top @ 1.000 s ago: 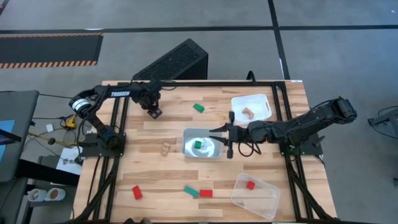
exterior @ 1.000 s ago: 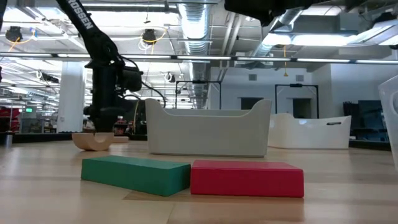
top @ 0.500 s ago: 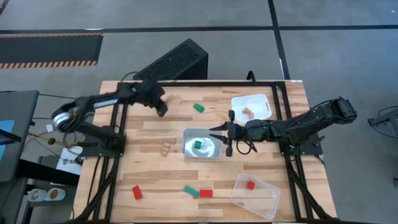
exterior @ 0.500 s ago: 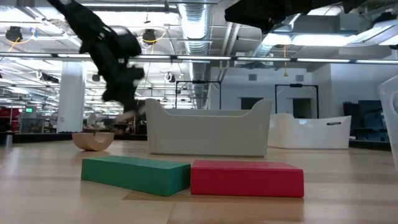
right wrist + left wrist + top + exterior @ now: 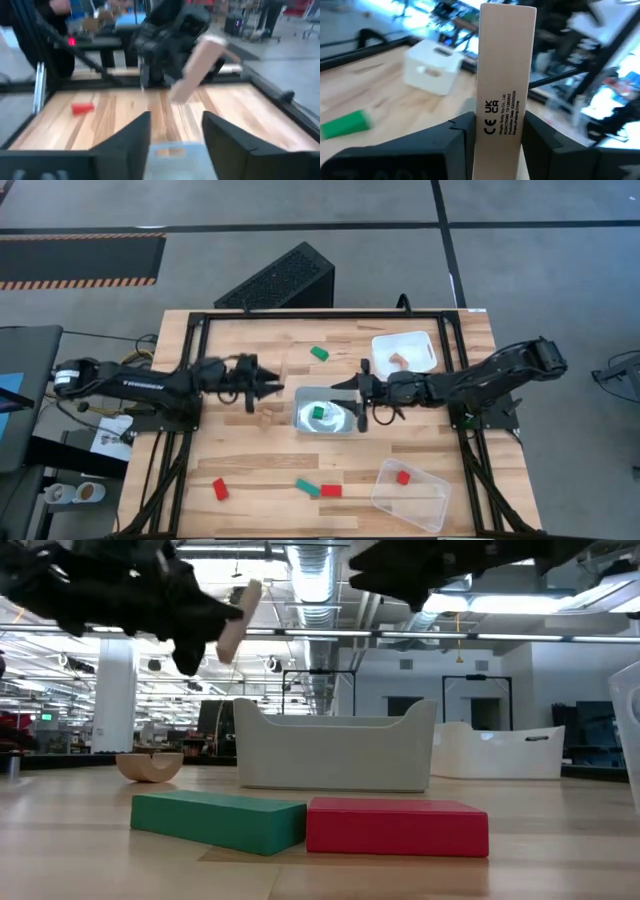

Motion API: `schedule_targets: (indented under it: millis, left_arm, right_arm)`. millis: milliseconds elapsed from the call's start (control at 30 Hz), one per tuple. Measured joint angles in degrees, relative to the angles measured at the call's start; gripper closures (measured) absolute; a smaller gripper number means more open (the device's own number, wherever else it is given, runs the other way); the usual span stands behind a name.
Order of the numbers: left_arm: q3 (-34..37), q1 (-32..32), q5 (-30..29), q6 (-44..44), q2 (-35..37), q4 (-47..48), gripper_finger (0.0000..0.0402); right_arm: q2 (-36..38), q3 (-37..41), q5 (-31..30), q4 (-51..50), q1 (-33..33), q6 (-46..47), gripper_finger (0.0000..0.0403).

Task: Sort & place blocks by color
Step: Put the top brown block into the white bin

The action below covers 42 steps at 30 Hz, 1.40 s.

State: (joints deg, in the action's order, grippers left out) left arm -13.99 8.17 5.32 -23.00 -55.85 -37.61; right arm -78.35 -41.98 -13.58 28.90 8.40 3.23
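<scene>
The table (image 5: 250, 465) carries 3 trays: a silvery tray (image 5: 303, 418) in the middle, a white tray (image 5: 428, 360) far right and a clear tray (image 5: 425, 502) near right.

The left gripper (image 5: 272, 386) hangs in the air just left of the silvery tray, clamped on a long plain wooden block (image 5: 503, 90). The left wrist view shows its 2 fingers (image 5: 462, 137) pressed on the block around its middle, with length standing free on both sides of them. The main risk, as I judge it, is that the block could pivot or slip out during a swing. It could then drop among the small wooden pieces (image 5: 266, 418) below or into the silvery tray, which holds a green block (image 5: 318, 412), the wrong colour. The white tray, which already holds a wooden piece (image 5: 399, 361), looks the likely goal. The right arm lies across that path, so a clash is possible.

The right gripper (image 5: 361, 398) sits over the right edge of the silvery tray, fingers apart and holding nothing.

Loose blocks remain: a green one (image 5: 319, 353) far centre, a red one (image 5: 220, 489) near left, and a green and red pair (image 5: 319, 489) near centre. Another red block (image 5: 403, 477) lies in the clear tray.
</scene>
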Motion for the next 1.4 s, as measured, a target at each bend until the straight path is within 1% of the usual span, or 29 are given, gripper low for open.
schedule_targets:
  millis: [67,167,200,333,500,633,733,900,1000,1067,1133,1200,1300,1333,1400]
  left_arm:
    - [1.09,-3.65,-2.14,-0.03,-0.24,-3.35,0.0313]
    - [1.25,-7.69,-5.48,0.58,-0.47,-5.35,0.0313]
    - [1.11,-8.67,-6.12,1.47,-0.44,-5.92,0.0313]
    - [0.71,-10.99,-8.31,4.23,-0.42,-6.29,0.0313]
    - [0.71,-12.45,-10.29,5.19,-0.44,-6.04,0.0310]
    - [0.69,-14.17,-10.32,6.07,-0.44,-5.92,0.0310]
    - [0.69,-14.75,-9.94,6.24,-0.42,-5.88,0.0310]
    - [0.69,-16.11,-9.74,6.23,-0.42,-5.18,0.0310]
    - [0.67,-17.19,-9.94,6.18,-0.42,-5.06,0.0310]
    - [0.67,-18.13,-10.69,5.90,-0.42,-4.94,0.0310]
    - [0.67,-18.94,-12.24,5.79,-0.40,-4.52,0.0310]
    - [0.67,-19.71,-13.73,5.74,-0.40,-4.24,0.0310]
    - [0.62,-20.56,-16.32,5.55,-0.38,-3.44,0.0306]
    - [0.62,-20.75,-17.19,5.45,-0.40,-2.93,0.0300]
    - [0.57,-21.21,-18.90,4.08,-0.38,-2.05,0.0285]
  right_arm:
    - [-3.46,-0.11,0.02,5.48,-0.27,0.00,0.0162]
    - [-9.09,-0.80,0.10,13.73,-0.73,1.46,0.0114]
    - [-10.77,-1.92,0.51,15.23,-1.09,2.52,0.0101]
    - [-16.15,-7.74,2.63,15.36,-2.87,4.89,0.0062]
    - [-22.68,-16.05,7.93,14.86,-4.36,5.55,0.0043]
    - [-27.16,-21.87,9.96,15.04,-5.34,5.78,0.0044]
    - [-30.01,-25.30,12.63,14.73,-6.33,6.68,0.0049]
    - [-33.71,-29.51,19.63,14.74,-7.50,10.13,0.0069]
    - [-34.60,-30.19,21.22,14.60,-7.66,10.47,0.0097]
    - [-34.52,-30.18,21.49,14.77,-7.64,10.36,0.0124]
    - [-34.40,-30.18,21.79,15.01,-7.62,9.87,0.0159]
    - [-34.06,-30.18,23.30,14.73,-7.62,8.73,0.0203]
    - [-33.92,-30.18,24.42,14.62,-7.64,8.09,0.0279]
    - [-33.93,-30.18,24.93,14.36,-7.64,8.04,0.0285]
    - [-33.94,-30.18,25.40,13.84,-7.79,7.75,0.0284]
